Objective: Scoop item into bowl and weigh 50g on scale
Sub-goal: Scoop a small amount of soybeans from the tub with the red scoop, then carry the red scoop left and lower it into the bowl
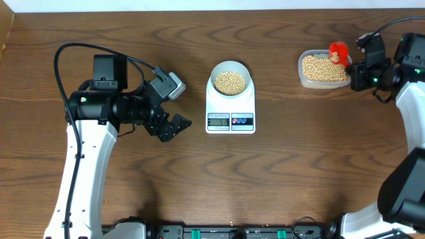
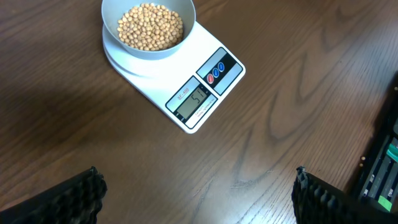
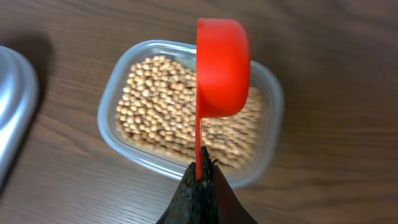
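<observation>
Nearest me, L gripper [image 2: 196, 177] hovers high over bare table [image 1: 279, 179], jaws spread as wide as they go, nothing btwn the pads, touching nothing. It sits well apart from the scale [image 2: 189, 78], just watching it.

Next out: scale mid-table w/ the bowl [image 2: 186, 22] sitting on its platform, a decent heap of beans [image 2: 150, 26] inside. Display [image 2: 194, 102] is lit; reads approx fifty-one, though digits are small and I wouldn't swear to it.

Farthest, off to the R: R gripper [image 3: 200, 177] is clamped tight on the handle of a red scoop [image 3: 222, 65]. The scoop hangs over the clear tub [image 3: 273, 106], cup turned on its side. Can see beans at the cup's mouth, so it looks like some are in it. Tub holds the rest of the bean supply.

My read: scooping's still under way, the weigh-check comes after. That calls for a clean look at the display. If it's a touch over target, lift a few beans out of the bowl w/o nudging it. If it's fine, just park the scoop.
</observation>
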Robot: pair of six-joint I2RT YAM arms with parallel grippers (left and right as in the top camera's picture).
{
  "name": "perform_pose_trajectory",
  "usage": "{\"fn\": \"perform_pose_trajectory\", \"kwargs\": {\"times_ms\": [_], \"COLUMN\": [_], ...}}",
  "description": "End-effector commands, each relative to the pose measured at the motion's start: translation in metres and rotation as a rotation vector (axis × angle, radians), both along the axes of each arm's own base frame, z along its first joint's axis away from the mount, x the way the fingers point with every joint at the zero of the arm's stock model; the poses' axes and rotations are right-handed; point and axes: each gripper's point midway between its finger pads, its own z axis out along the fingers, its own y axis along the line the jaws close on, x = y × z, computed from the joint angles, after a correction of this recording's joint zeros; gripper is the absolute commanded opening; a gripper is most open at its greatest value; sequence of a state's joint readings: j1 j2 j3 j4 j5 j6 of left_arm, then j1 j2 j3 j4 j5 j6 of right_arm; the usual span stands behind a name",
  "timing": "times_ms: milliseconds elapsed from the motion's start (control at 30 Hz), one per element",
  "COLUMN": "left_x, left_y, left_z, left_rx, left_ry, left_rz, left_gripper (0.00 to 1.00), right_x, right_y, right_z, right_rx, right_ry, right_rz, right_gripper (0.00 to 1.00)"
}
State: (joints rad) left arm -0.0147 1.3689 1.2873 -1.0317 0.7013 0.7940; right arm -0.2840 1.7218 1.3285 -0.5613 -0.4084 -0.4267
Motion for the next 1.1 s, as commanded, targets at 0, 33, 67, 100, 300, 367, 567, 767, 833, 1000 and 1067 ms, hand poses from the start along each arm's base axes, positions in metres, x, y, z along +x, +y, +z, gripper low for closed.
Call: {"fn": "perform_pose_trajectory", "kwargs": {"times_ms": [0,33,67,100,300,367,567,767,833,1000,1067], "left_x": [-0.001,-0.001,-0.001,-0.001,-0.001,-0.001,-0.001,-0.001,-0.001,-0.001,-0.001], "left_y": [-0.001,-0.001,-0.001,-0.001,-0.001,-0.001,-0.001,-0.001,-0.001,-0.001,-0.001], "left_z": [0.006,0.006,0.006,0.006,0.006,0.006,0.006,0.006,0.006,0.006,0.006], "left_rx": [-0.007,-0.007,-0.007,-0.007,-0.007,-0.007,-0.007,-0.007,-0.007,-0.007,-0.007], "left_ry": [-0.023,-0.023,-0.023,-0.023,-0.023,-0.023,-0.023,-0.023,-0.023,-0.023,-0.023], "left_rz": [-0.015,-0.015,-0.015,-0.015,-0.015,-0.015,-0.015,-0.015,-0.015,-0.015,-0.015], "left_gripper": [0.98,0.98,0.98,0.98,0.98,0.98,0.98,0.98,0.98,0.98,0.98], "right_x": [-0.006,-0.007,-0.007,-0.008,-0.008,-0.007,0.002,-0.006,-0.013,-0.015,-0.016], "right_y": [-0.009,-0.010,-0.010,-0.009,-0.003,0.002,0.040,0.131,0.153,0.188,0.204], "right_z": [0.018,0.021,0.023,0.023,0.023,0.023,0.032,0.061,0.071,0.068,0.061], "right_rx": [-0.152,-0.173,-0.195,-0.215,-0.313,-0.336,-0.255,0.113,0.207,0.221,0.217], "right_ry": [-0.026,-0.026,-0.027,-0.027,-0.010,-0.012,-0.079,-0.197,-0.225,-0.229,-0.220], "right_rz": [-0.014,-0.021,-0.023,-0.017,-0.015,0.007,0.106,0.403,0.491,0.576,0.608], "right_gripper": [0.01,0.01,0.01,0.01,0.01,0.01,0.01,0.01,0.01,0.01,0.01]}}
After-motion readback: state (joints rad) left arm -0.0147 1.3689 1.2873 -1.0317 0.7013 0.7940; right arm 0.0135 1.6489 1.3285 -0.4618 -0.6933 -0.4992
